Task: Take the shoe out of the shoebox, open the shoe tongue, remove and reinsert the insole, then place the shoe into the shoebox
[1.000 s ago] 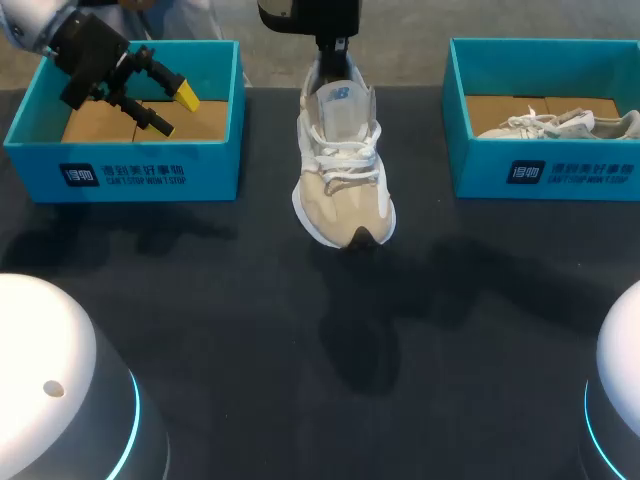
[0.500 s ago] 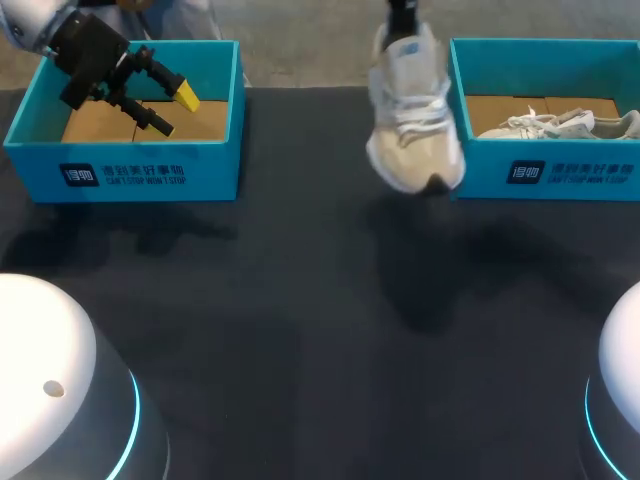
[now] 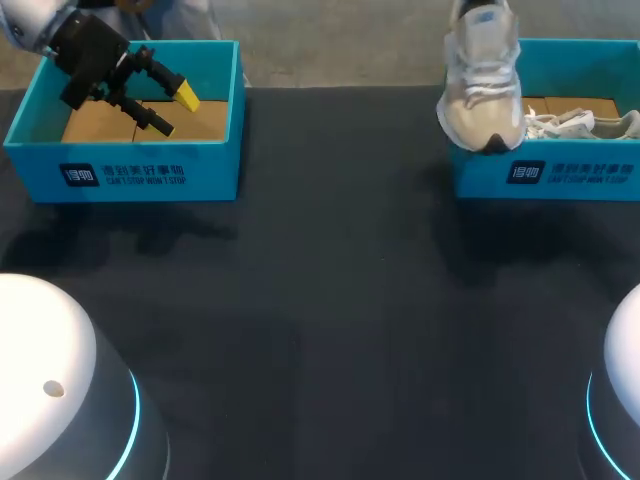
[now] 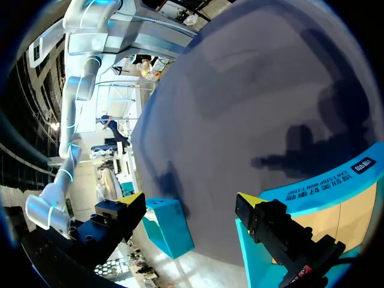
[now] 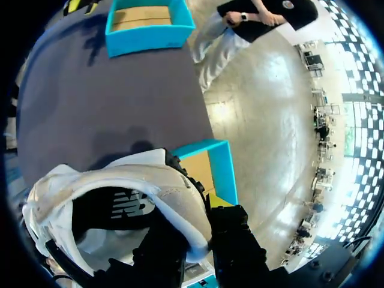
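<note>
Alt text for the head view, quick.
A beige-and-white shoe hangs toe-down above the near left corner of the right blue shoebox, which holds another shoe. The left gripper hovers open over the left shoebox.

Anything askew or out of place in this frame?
Yes: the held shoe hangs toe-down, straddling the left wall of the right shoebox rather than sitting squarely over it. Another shoe already lies on its side inside that box.

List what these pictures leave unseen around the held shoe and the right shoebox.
Right gripper: lies beyond the head view's upper edge, which also cuts off the heel of the held shoe.
Insole: in the right wrist view the shoe's upper hides part of it.
Second shoe in the right shoebox: in the head view the held shoe hides one end.
</note>
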You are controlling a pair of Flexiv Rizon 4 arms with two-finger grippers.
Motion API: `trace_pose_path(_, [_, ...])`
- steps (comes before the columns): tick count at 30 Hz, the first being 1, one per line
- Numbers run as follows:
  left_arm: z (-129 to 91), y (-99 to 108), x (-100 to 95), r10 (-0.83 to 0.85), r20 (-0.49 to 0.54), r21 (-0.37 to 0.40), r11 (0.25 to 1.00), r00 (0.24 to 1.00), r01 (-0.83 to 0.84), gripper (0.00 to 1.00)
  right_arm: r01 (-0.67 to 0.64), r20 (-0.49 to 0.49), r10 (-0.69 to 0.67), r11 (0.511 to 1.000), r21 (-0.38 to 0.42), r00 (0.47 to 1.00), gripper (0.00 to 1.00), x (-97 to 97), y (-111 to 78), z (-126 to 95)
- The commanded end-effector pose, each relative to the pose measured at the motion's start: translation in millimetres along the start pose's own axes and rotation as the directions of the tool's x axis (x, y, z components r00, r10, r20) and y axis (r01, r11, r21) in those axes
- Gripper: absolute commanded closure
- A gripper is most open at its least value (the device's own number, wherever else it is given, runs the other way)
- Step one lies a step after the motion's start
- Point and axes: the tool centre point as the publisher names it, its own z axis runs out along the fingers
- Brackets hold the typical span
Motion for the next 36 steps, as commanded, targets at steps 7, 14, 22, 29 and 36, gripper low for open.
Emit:
trace_pose_path(7, [0,0,-0.3,0.001,-0.003,0.001,1.000,1.000,-0.001,0.00,-0.024,-0.011,0.024,1.000,-0.006,1.000,1.00,-15.9,-8.9,11])
trace_pose_path(14, [0,0,-0.3,0.001,-0.003,0.001,1.000,1.000,-0.001,0.00,-0.024,-0.011,0.024,1.000,-0.006,1.000,1.00,-15.9,-8.9,11])
trace_pose_path(22, [0,0,-0.3,0.001,-0.003,0.001,1.000,1.000,-0.001,0.00,-0.024,-0.011,0.024,1.000,-0.006,1.000,1.00,-15.9,-8.9,11])
trace_pose_path(29, [0,0,-0.3,0.001,-0.003,0.001,1.000,1.000,-0.001,0.00,0.077,0.062,-0.072,0.994,-0.082,0.995,1.00,-43.5,-39.2,37])
trace_pose_path(36, [0,0,-0.3,0.001,-0.003,0.001,1.000,1.000,-0.001,0.00,0.112,0.085,-0.105,0.990,-0.084,0.991,1.00,-78.9,-78.3,66])
